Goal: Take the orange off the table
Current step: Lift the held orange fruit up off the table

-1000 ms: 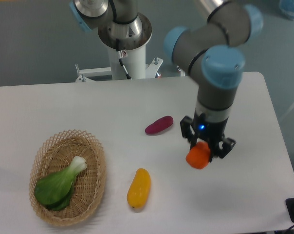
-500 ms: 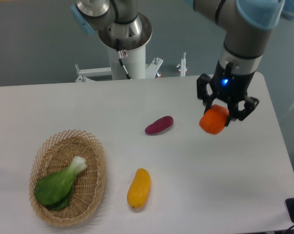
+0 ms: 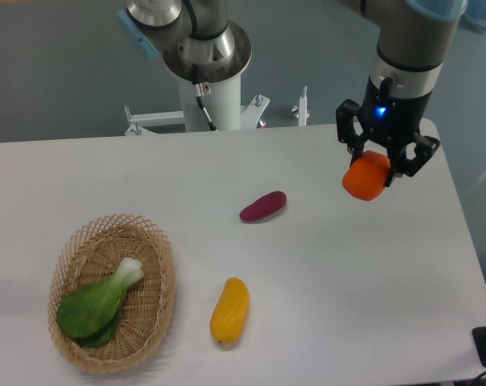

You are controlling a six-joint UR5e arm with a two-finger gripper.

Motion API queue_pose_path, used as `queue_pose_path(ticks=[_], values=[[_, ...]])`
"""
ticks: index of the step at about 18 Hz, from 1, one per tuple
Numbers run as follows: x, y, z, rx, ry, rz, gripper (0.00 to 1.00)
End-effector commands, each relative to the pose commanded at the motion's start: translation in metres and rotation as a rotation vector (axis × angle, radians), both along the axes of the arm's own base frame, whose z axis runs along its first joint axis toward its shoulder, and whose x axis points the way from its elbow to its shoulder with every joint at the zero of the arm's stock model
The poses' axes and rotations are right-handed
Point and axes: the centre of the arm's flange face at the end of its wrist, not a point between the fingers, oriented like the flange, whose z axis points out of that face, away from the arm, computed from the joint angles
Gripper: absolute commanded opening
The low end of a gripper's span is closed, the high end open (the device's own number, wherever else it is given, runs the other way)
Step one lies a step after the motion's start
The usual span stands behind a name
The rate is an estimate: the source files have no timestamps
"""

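Gripped between the black fingers of the pincer [image 3: 385,163], the orange [image 3: 367,177] hung in the air at the right of the scene, lifted clear of the surface [image 3: 323,265]. The pincer was clamped on the fruit from both sides, with most of the orange showing below and between the fingers, and a small blue light glowed on the wrist just above it.

Reading from the left, a woven wicker basket [image 3: 158,269] sat on the surface near the front left corner, and a green bok choy [image 3: 98,304] lay inside it, white stem end pointing up and to the right. Just right of the basket, well apart from its rim, an elongated yellow fruit [image 3: 229,310] lay on the surface, its long axis running roughly front to back. Farther back and slightly right, a purple sweet potato [image 3: 263,207] rested near the middle of the surface, tilted with its right end higher. The held orange was to the right of the sweet potato and apart from it. Behind the surface stood the arm's white base column [image 3: 211,88].
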Motion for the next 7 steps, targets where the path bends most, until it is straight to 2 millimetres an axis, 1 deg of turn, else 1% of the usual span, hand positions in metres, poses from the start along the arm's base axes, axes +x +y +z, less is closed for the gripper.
queue_pose_path(ticks=[5, 7], values=[[-0.0045, -0.0061, 0.0009, 0.001, 0.001, 0.012, 0.52], [-0.0033, -0.0047, 0.0009, 0.001, 0.001, 0.009, 0.52]])
